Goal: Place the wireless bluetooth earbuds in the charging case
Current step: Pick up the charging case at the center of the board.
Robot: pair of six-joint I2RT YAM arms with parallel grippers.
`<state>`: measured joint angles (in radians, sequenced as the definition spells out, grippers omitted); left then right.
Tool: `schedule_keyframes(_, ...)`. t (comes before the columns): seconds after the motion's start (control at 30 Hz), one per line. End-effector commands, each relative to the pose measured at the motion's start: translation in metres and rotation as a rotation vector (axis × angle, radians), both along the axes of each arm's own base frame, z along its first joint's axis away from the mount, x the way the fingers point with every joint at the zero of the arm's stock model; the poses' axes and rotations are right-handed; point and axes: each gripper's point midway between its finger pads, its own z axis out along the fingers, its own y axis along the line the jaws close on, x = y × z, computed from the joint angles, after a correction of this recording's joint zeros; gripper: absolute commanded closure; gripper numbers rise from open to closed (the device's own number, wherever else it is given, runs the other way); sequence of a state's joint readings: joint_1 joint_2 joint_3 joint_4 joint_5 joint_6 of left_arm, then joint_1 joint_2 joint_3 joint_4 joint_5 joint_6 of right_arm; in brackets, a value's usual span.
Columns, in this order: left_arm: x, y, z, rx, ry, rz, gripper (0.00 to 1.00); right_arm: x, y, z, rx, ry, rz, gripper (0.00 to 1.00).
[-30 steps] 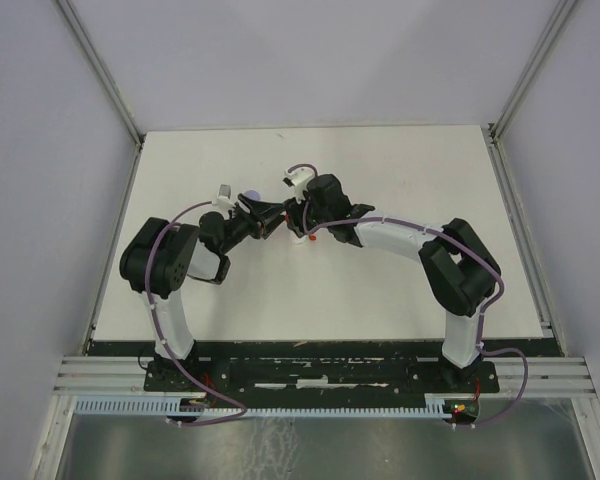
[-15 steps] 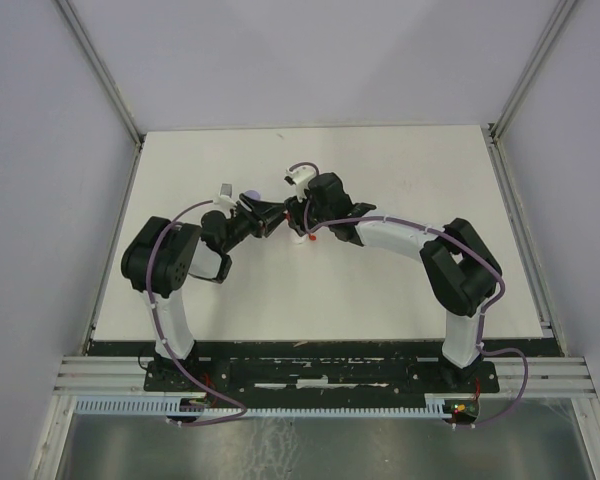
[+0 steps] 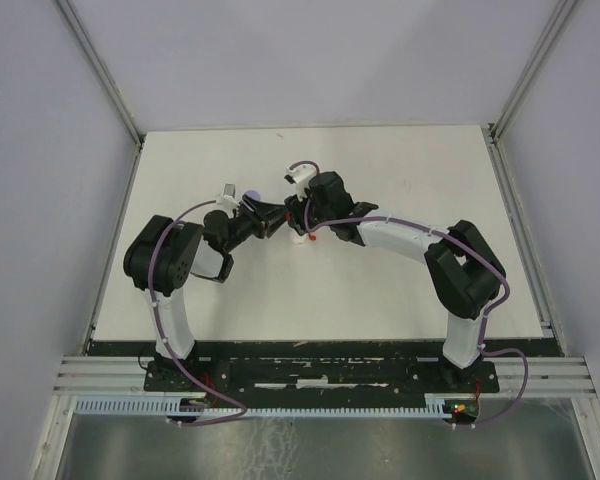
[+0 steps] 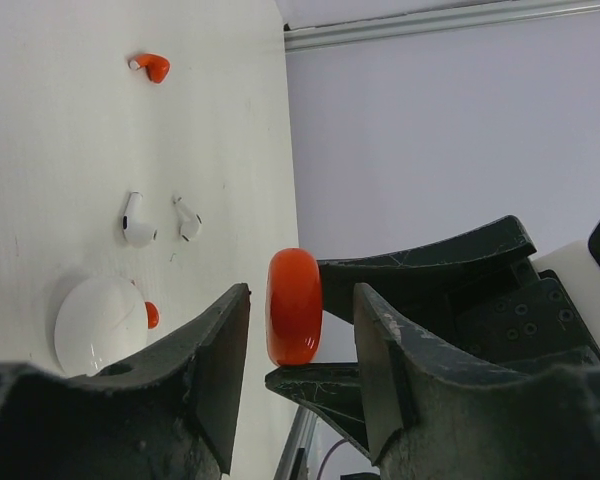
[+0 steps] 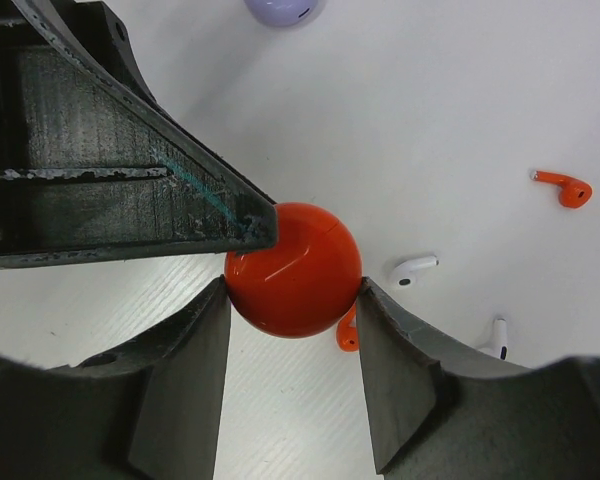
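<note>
- Mid-table, above white tabletop: red round plastic charging case, clamped side to side by right gripper.
- Left gripper half-open, straddling the case, thin gaps both sides.
- Red plastic earbud under the case; two white plastic earbuds beside it; second red earbud farther out, bare surface around it.
- Tabletop edge lies beyond them.

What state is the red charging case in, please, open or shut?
Shut: the red charging case shows both halves meeting along a thin seam, held in the right gripper.
</note>
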<state>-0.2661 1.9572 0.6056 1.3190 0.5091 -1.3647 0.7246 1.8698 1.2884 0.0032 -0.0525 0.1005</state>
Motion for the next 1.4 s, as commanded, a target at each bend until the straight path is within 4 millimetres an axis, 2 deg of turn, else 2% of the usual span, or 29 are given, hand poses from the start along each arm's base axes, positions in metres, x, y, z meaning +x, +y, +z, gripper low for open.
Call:
schedule_keyframes(0.0,0.003,-0.004,0.016,-0.018,-0.070,-0.013,0.51,0.009,0.010,0.045,0.075,-0.078,0.007,0.57)
schedule_keyframes(0.1,0.002,-0.004,0.019,-0.028,-0.078,-0.019,0.56,0.009,0.010,0.045,0.075,-0.078,0.007,0.57)
schedule_keyframes(0.43,0.001,-0.009,0.024,-0.045,-0.097,-0.040,0.56,0.011,0.012,0.047,0.078,-0.078,0.011,0.57)
schedule_keyframes(0.53,0.001,-0.009,0.024,-0.045,-0.099,-0.039,0.60,0.011,0.012,0.048,0.078,-0.077,0.013,0.57)
schedule_keyframes(0.57,0.000,-0.009,0.024,-0.046,-0.098,-0.040,0.62,0.011,0.012,0.047,0.077,-0.078,0.013,0.57)
schedule_keyframes(0.67,0.000,-0.010,0.026,-0.053,-0.104,-0.042,0.79,0.012,0.011,0.048,0.077,-0.079,0.008,0.57)
schedule_keyframes(0.77,0.000,-0.009,0.025,-0.057,-0.103,-0.040,0.86,0.012,0.010,0.048,0.074,-0.077,0.003,0.55)
schedule_keyframes(0.8,0.000,-0.009,0.025,-0.058,-0.103,-0.040,0.88,0.012,0.009,0.048,0.073,-0.078,0.000,0.50)
schedule_keyframes(0.87,0.000,-0.009,0.026,-0.059,-0.103,-0.037,0.90,0.013,0.004,0.050,0.075,-0.076,-0.029,0.24)
schedule_keyframes(0.9,0.001,-0.008,0.026,-0.059,-0.104,-0.036,0.90,0.014,-0.001,0.053,0.083,-0.079,-0.051,0.14)
schedule_keyframes(0.93,0.001,-0.008,0.026,-0.059,-0.102,-0.036,0.91,0.015,-0.006,0.059,0.103,-0.090,-0.076,0.05)
schedule_keyframes(0.97,0.000,-0.009,0.026,-0.059,-0.102,-0.037,0.91,0.016,-0.012,0.067,0.134,-0.106,-0.101,0.00)
schedule_keyframes(1.13,0.001,-0.009,0.026,-0.058,-0.103,-0.039,0.92,0.018,-0.049,0.093,0.185,-0.149,-0.222,0.01)
schedule_keyframes(1.23,0.001,-0.009,0.026,-0.058,-0.104,-0.043,0.92,0.018,-0.067,0.095,0.170,-0.144,-0.289,0.01)
schedule_keyframes(1.37,0.001,-0.011,0.028,-0.055,-0.108,-0.051,0.93,0.019,-0.072,0.087,0.148,-0.111,-0.309,0.00)
